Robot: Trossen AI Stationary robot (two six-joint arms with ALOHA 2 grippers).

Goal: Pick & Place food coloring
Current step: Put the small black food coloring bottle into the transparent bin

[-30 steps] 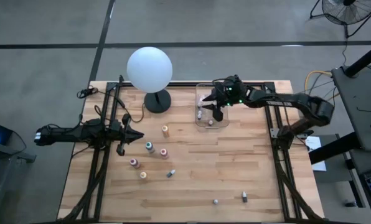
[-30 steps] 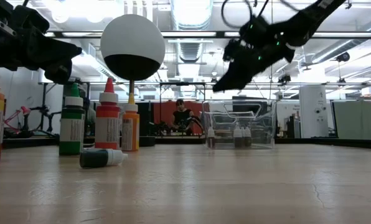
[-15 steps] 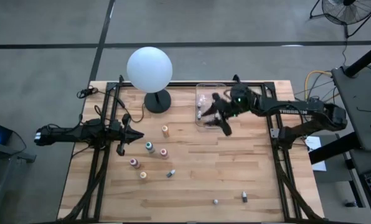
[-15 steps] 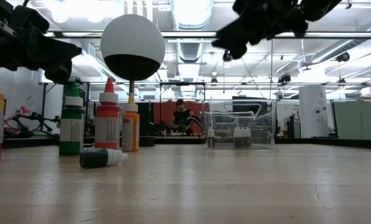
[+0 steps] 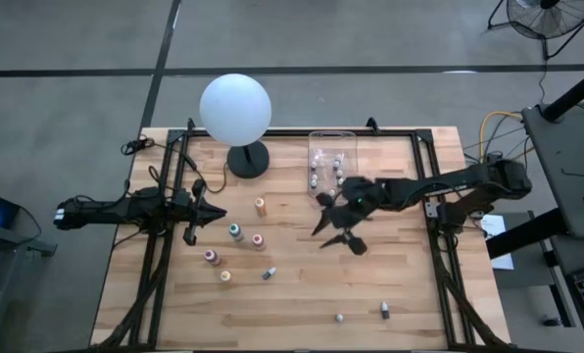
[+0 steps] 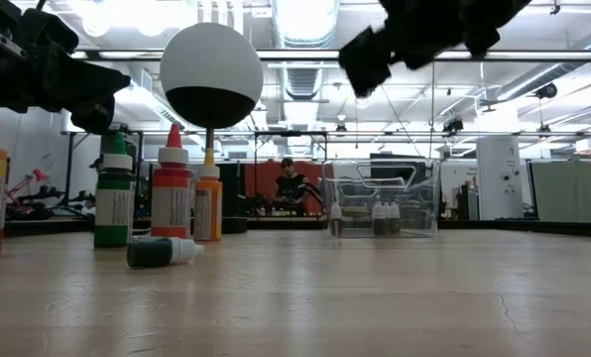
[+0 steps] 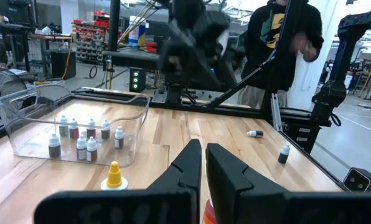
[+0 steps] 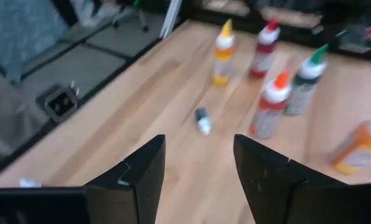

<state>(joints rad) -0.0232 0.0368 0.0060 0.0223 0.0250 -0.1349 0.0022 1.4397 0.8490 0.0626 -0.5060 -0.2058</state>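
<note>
Food coloring bottles stand upright on the wooden table left of centre: orange (image 5: 261, 206), teal (image 5: 235, 231), red (image 5: 258, 240), pink (image 5: 212, 256) and yellow (image 5: 226, 276). A small dark one (image 5: 268, 274) lies on its side. Two more small ones (image 5: 339, 318) (image 5: 384, 312) sit near the front edge. Several small bottles stand inside the clear bin (image 5: 333, 162). My right gripper (image 5: 336, 233) hovers open and empty above the table's middle, in front of the bin, pointing toward the bottles (image 8: 198, 180). My left gripper (image 5: 214, 212) waits shut at the left (image 7: 201, 168).
A white globe lamp (image 5: 235, 108) stands on a dark base at the far edge, left of the bin. Black frame rails run along the table's left and right sides. A person stands beyond the table in the left wrist view. Bare wood lies between the bin and the front edge.
My right gripper has swung from above the clear bin toward the table's near edge, staying high, and has turned to face the bottles on the left. It carries nothing. The bottles and the bin have not moved.
</note>
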